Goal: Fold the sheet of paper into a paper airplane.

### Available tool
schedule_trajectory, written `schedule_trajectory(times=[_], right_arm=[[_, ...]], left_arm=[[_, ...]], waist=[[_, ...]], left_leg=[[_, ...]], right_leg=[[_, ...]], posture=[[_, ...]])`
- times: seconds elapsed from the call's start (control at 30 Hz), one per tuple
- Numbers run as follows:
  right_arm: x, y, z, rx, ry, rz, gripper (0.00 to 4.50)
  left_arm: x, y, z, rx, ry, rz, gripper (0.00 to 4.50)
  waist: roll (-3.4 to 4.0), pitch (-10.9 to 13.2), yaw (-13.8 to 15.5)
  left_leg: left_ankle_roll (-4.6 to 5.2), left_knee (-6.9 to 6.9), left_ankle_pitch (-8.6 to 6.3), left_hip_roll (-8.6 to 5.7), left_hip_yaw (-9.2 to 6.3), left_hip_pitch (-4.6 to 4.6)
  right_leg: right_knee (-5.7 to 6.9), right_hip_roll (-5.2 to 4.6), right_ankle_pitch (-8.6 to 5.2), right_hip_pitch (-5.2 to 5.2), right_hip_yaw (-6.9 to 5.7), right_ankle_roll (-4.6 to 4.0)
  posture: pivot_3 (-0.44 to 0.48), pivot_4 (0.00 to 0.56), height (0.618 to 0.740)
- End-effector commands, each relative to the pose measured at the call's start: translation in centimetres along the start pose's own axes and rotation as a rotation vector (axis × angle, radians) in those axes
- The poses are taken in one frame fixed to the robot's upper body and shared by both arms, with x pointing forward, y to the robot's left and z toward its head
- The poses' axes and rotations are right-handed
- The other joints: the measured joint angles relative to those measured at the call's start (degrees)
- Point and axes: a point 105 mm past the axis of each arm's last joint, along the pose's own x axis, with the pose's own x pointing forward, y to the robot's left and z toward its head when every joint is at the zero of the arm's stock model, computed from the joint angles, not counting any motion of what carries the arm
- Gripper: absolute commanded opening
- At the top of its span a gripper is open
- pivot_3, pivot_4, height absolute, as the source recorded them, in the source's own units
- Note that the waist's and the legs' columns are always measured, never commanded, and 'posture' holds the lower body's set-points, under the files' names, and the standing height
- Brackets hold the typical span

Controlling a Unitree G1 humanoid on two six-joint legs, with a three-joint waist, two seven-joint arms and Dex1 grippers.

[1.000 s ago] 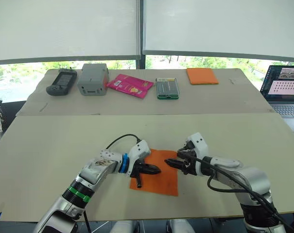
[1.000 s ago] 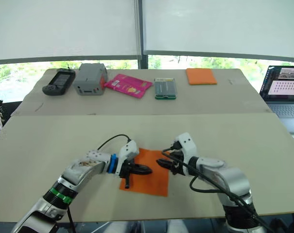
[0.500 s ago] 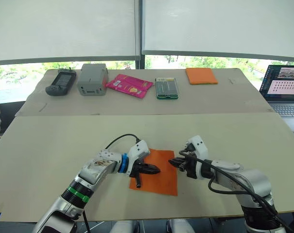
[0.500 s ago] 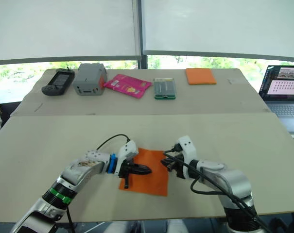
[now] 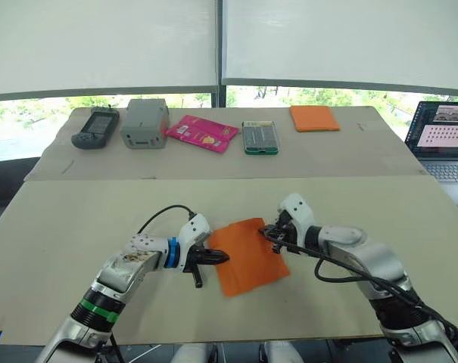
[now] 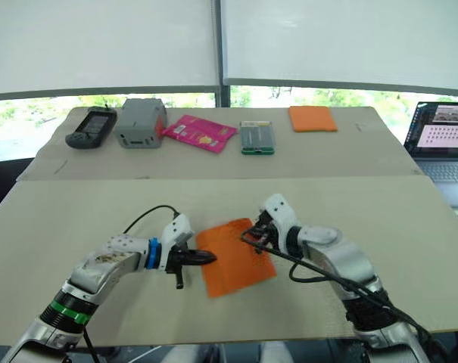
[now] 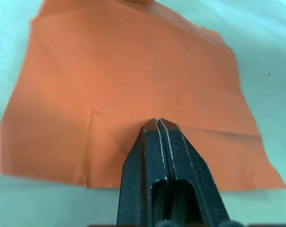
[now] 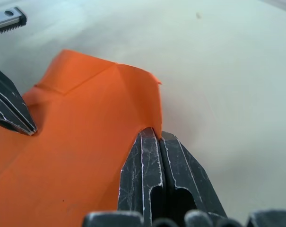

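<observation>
On the near tabletop, the left gripper lies low with its jaws pressed together, their tips resting on the left edge of the sheet of paper. The left wrist view shows the closed tips on the orange surface at the end of a short crease, with no paper visibly caught between them. The sheet sits between the two grippers near the front of the tabletop, turned at an angle, mostly flat with its far corner bent up. The right gripper meets the sheet at its far right edge; in the right wrist view its jaws are clamped on that edge, which rises slightly off the surface.

Along the far tabletop, from left to right, sit a dark handheld device, a grey box, a pink packet, a green case and an orange pad. An open laptop stands at the far right.
</observation>
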Motion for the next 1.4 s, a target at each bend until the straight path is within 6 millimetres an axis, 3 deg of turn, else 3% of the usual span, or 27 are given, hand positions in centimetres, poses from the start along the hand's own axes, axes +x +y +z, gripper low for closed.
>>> schedule_trajectory(times=[0.03,0.17,0.4,0.63,0.8,1.03,1.13,1.4], right_arm=[[-0.3,0.6,0.6,-0.173,-0.022,0.023,0.02],[-0.2,2.5,-0.7,-0.327,-0.028,0.057,0.02],[-0.5,1.6,-2.5,-0.655,-0.017,-0.038,0.02],[-0.4,1.5,-3.3,-0.866,-0.022,-0.057,0.02],[-0.7,1.9,-3.0,-0.808,-0.055,-0.056,0.02],[-1.3,1.6,-1.1,-0.405,-0.196,-0.083,0.02],[-1.4,1.3,-0.5,-0.312,-0.213,-0.078,0.02],[-1.4,0.8,-1.1,-0.265,-0.166,-0.084,2.63]], left_arm=[[0.1,-0.2,-0.1,-0.003,0.000,0.011,0.00],[0.2,-0.3,-0.7,-0.019,0.006,0.020,0.00],[0.1,-0.2,-0.7,-0.017,0.011,0.028,0.00],[0.3,-0.2,-0.5,-0.008,0.015,0.015,0.00],[0.5,-0.2,-0.7,-0.008,0.019,0.009,0.00],[0.6,-0.3,-0.9,-0.006,0.024,0.005,0.00],[0.6,-0.3,-0.9,-0.006,0.025,0.004,0.00],[0.6,-0.3,-1.0,-0.006,0.028,0.004,0.00]], waist=[[0.00,0.0,0.0],[0.00,0.0,0.0],[0.00,0.0,0.0],[-0.01,0.0,0.0],[-0.01,0.0,0.0],[-0.01,0.0,0.0],[-0.01,0.0,0.0],[-0.01,0.0,0.0]], left_leg=[[0.00,0.00,0.00,0.00,0.00,-0.01],[-0.01,0.00,0.00,0.02,0.00,0.01],[-0.09,0.00,0.04,0.03,0.02,0.06],[-0.39,0.00,0.22,0.04,0.05,0.10],[-0.38,0.00,0.22,0.05,0.05,0.12],[-0.03,0.00,0.01,0.09,0.03,0.12],[-0.03,-0.01,0.00,0.13,0.03,0.11],[-0.03,-0.01,0.00,0.12,0.03,0.12]], right_leg=[[-0.01,-0.01,0.00,0.00,0.01,0.00],[-0.02,-0.01,0.00,0.00,0.04,0.00],[-0.01,0.07,0.00,0.03,0.06,0.00],[-0.01,0.12,0.00,0.08,0.08,0.00],[-0.02,0.14,0.00,0.10,0.12,0.00],[-0.02,0.14,0.00,0.11,0.23,0.00],[-0.01,0.16,0.00,0.09,0.25,0.00],[-0.01,0.16,0.00,0.08,0.23,0.00]], posture=[[0.000,0.150,0.740],[0.000,0.150,0.740],[0.000,0.150,0.740],[0.000,0.150,0.740],[0.000,0.150,0.740],[0.000,0.150,0.740],[0.000,0.150,0.740],[0.000,0.150,0.740]])
